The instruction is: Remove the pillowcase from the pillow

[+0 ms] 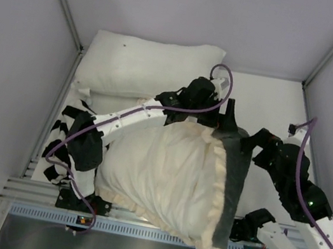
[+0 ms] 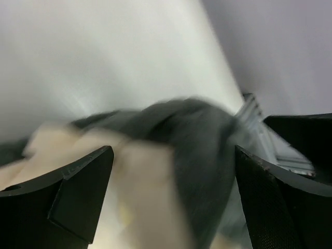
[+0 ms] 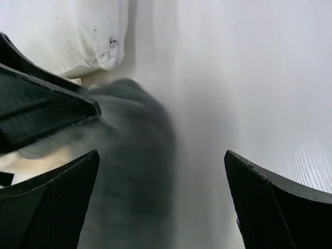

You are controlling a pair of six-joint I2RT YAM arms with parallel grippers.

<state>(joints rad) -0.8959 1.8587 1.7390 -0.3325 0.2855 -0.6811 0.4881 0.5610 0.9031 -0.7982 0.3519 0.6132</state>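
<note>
"At the far end of the pillowcase (image 1: 233, 175), where was your left gripper (image 1: 214, 117)?"

"Right over that corner, jaws spread, with gray plush between them but not pinched. Your right gripper (image 1: 255, 143) sat just beside the gray strip's right edge, also spread and holding nothing."

"And the cover?"

"It ran near-to-far on the worktop (image 1: 279, 106), with the pillow (image 1: 159, 168) bulging to its left. I'd say your left arm was nearer that corner."
</note>
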